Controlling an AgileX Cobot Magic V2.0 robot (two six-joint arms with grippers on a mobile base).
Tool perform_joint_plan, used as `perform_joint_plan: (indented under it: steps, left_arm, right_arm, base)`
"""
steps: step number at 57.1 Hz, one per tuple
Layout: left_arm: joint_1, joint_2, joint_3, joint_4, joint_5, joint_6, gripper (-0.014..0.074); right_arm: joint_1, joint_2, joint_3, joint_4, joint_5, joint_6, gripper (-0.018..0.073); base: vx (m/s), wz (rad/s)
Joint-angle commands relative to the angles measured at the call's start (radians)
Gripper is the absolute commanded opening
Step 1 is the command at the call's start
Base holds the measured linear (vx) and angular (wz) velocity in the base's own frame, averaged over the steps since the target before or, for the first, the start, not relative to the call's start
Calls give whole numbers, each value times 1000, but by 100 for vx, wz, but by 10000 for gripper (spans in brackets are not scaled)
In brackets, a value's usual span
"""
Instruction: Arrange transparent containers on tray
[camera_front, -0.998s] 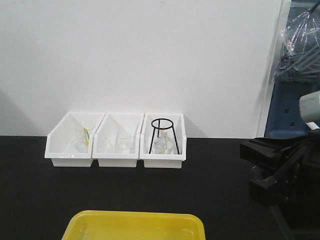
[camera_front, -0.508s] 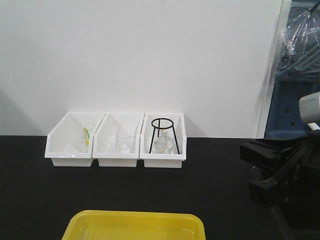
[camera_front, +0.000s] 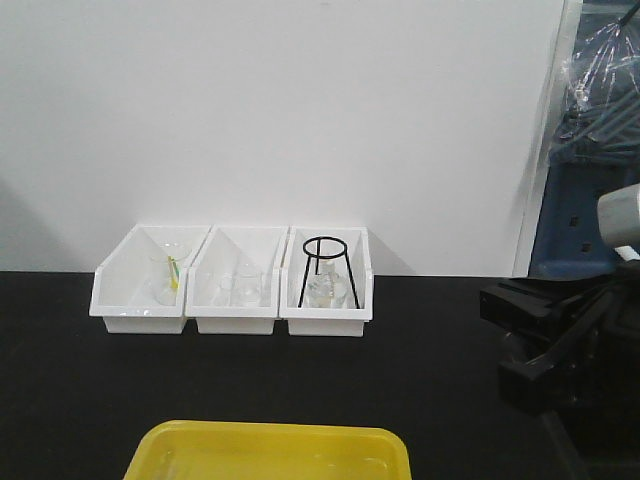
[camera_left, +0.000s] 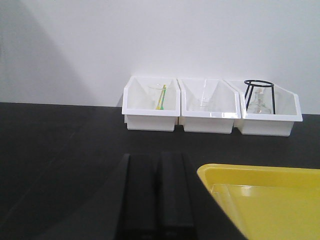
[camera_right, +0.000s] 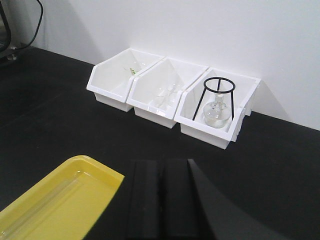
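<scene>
Black tabletop (camera_front: 430, 380) filling the lower half of the front view, white wall behind. Yellow tray (camera_front: 272, 452) at bottom centre, rim just in frame; faint clear shapes inside in the right wrist view, possibly test tubes (camera_right: 47, 200) lying flat, too faint to swear to. Three white bins (camera_front: 232, 281) in a row at centre left, touching side by side against the wall. Black wire tripod (camera_front: 327, 268) in the rightmost bin over a round glass flask (camera_right: 216, 114); small beakers (camera_right: 165, 95) in the middle bin; glassware with a yellow-green stick (camera_left: 161, 97) in the leftmost. Left gripper (camera_left: 152, 200) low in its own view, fingers pressed together, holding nothing. Right gripper (camera_right: 160, 200) likewise closed and empty. Nothing grasped yet, so best to spread the fingers early, come down along a tube's length, and pinch mid-body gently
</scene>
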Motion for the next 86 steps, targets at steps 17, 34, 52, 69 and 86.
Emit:
perform_joint_plan:
  steps: [17, 34, 52, 69, 86]
  left_arm:
    - [0, -14, 31, -9, -90, -7, 58]
    - [0, -14, 31, -9, -90, -7, 58]
    - [0, -15, 31, -9, -89, -7, 58]
    - [0, -13, 30, -9, -89, -7, 58]
    - [0, -13, 30, -9, -89, -7, 58]
  right_arm:
    - [-32, -100, 21, -185, -51, 38, -13]
    - [-378, -643, 501, -282, -66, 175, -13]
    - [-451, -986, 878, -276, -126, 199, -11]
    - [-451, -986, 994, -256, -311, 204, -11]
    - [-451, -986, 994, -256, -303, 204, -11]
  base:
    - [0, 0]
    - [0, 0]
    - [0, 0]
    - [0, 0]
    - [0, 0]
